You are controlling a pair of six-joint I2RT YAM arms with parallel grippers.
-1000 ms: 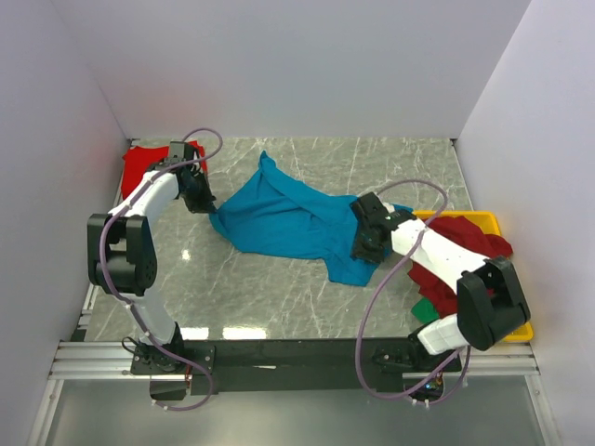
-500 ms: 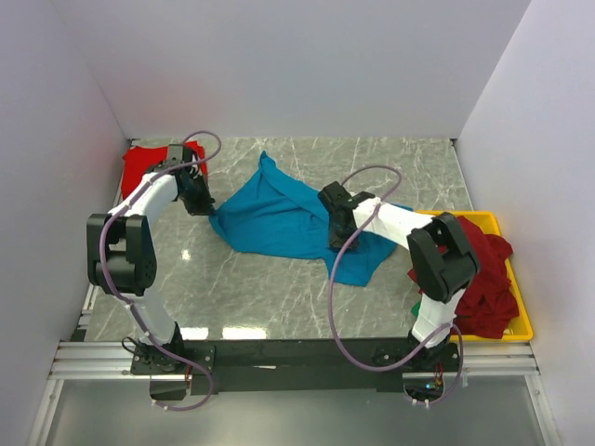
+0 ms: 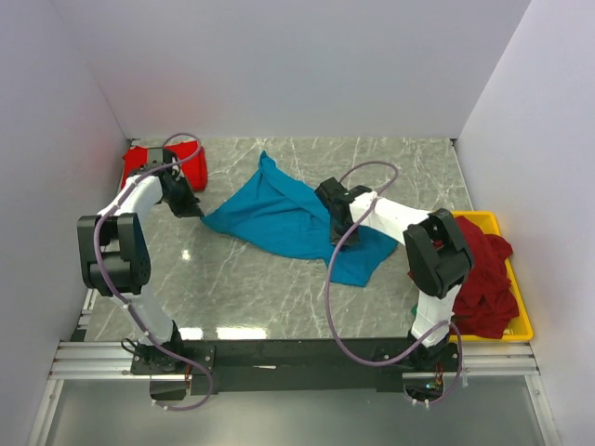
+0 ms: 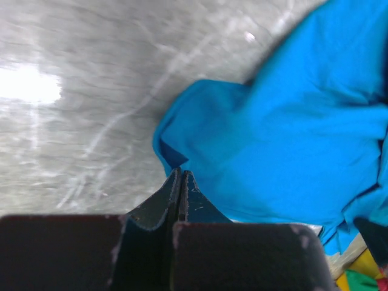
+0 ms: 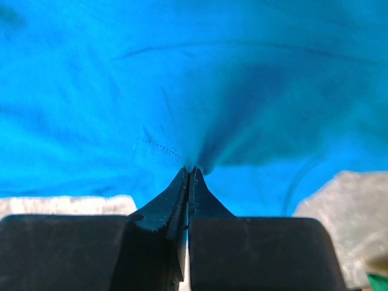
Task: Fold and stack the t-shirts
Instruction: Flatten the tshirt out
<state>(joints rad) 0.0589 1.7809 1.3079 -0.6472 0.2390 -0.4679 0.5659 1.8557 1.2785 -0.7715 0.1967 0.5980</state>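
Swung leftward from before, left gripper [image 4: 180,179] and right gripper [image 5: 189,172] each pinch the crumpled teal-blue cotton t-shirt [image 3: 279,218], apparently to stretch it flat for folding.

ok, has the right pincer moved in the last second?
Yes. The right pincer went left, away from the tray and further onto the teal shirt, which it now pinches shut.

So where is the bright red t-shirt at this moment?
The bright red t-shirt lies in the far left corner of the table in the top view, behind the left gripper and apart from the teal t-shirt.
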